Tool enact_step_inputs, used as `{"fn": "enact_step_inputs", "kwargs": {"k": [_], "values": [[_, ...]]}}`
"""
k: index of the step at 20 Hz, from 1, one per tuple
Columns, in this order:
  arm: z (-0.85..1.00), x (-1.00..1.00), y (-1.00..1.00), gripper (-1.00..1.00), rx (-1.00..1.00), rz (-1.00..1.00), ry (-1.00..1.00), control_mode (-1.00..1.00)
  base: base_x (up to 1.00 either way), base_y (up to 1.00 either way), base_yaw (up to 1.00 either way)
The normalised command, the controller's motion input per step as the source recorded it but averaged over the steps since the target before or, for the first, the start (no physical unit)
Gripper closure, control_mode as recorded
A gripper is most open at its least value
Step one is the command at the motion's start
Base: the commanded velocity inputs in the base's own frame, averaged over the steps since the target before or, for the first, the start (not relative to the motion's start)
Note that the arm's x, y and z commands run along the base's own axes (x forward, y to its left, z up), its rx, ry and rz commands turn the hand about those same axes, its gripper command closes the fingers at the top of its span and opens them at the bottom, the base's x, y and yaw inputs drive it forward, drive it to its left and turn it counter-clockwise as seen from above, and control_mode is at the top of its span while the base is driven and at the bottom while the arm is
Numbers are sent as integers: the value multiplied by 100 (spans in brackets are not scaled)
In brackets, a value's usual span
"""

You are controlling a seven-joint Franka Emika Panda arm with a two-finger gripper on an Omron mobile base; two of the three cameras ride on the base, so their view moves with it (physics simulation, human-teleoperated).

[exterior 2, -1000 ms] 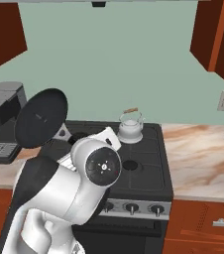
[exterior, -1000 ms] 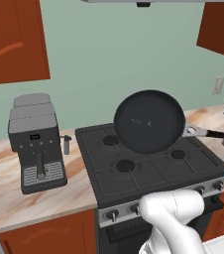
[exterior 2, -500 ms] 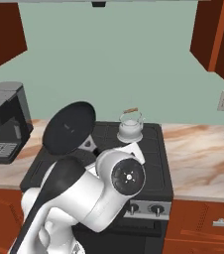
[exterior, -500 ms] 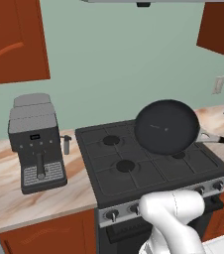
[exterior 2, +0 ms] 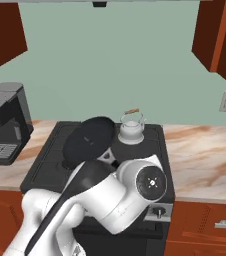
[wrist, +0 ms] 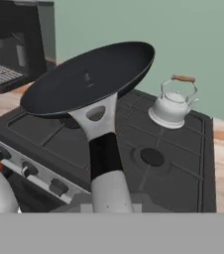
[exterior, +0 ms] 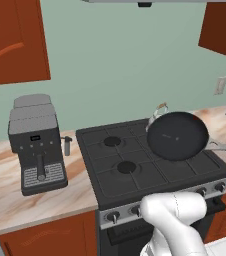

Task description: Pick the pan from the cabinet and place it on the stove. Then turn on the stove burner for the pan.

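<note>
Room: pale green wall, reddish-brown wall cabinets point(exterior: 15, 40) at both upper sides, one wall outlet point(exterior: 218, 85) to the right.
Counter: marbled beige counter point(exterior: 40, 202) on either side of the stove, brown base cabinets below.
Stove: one black stove point(exterior: 135, 165), four burners under grates, a row of dark knobs on its silver front.
Pan: one black pan point(exterior: 177, 135), tilted and held in the air above the right side of the stove (clear of the grates), its handle running back toward the hand.
Kettle: one white kettle point(wrist: 172, 106) on the back right burner, just behind the pan.
Coffee machine: one grey machine point(exterior: 36, 142) on the left counter, well apart from the pan.
Fingers: closed tight on the pan's handle (the tips themselves are hidden in the hand view).
</note>
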Motion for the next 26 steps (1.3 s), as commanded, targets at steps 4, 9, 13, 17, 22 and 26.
{"fn": "enact_step_inputs", "kwargs": {"k": [4, 9, 13, 17, 22, 26], "values": [[-34, 13, -38, 100, 1, -6, 11, -100, 0, 0, 0], [-29, 7, -41, 100, 1, -4, 9, -100, 0, 0, 0], [-28, 5, -29, 100, 0, -3, 8, -100, 0, 0, 0], [-27, 6, -16, 100, 0, 0, 9, -100, 0, 0, 0], [-24, 22, -6, 100, 0, 0, 10, -100, 0, 0, 0], [-18, 31, -22, 100, 6, 0, 6, -100, 0, 0, 0]]}}
